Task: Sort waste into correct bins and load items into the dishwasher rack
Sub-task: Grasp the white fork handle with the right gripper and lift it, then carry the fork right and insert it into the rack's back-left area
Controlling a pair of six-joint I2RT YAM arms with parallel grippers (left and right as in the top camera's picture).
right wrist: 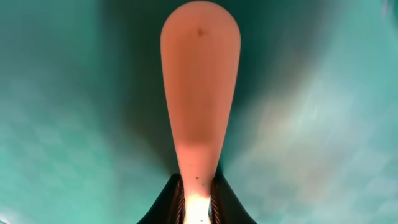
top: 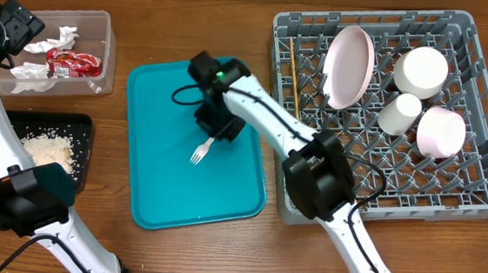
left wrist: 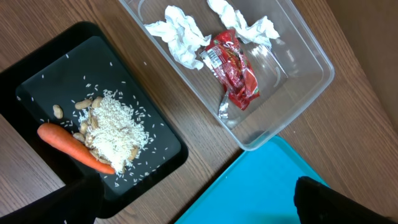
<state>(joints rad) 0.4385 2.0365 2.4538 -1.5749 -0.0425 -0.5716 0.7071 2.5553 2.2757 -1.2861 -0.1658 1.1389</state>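
Pinching the white fork by its handle, the right gripper has its 2 fingers pressed together on it, low over the teal tray. In the right wrist view the handle fills the middle of the picture, blurred and tinted pink by closeness, and its tines are cut off from sight. Only the overhead view shows the tines, lying on the tray just below the gripper, whose body hides the rest of the handle there. That arm reaches leftward from the table's front edge, bent at the elbow beside the dishwasher rack. Standing in the rack are the pink plate on edge, 2 bowls, the cup between them and the wooden stick along the left wall. At far left the clear tub holds crumpled napkins and the red wrapper. Below it, the black tray holds rice, and the left arm covers part of this tray from above. The carrot beside the rice shows only in the left wrist view. There the left gripper is spread wide, its dark fingers barely entering at the bottom corners, holding nothing above the tub and tray.
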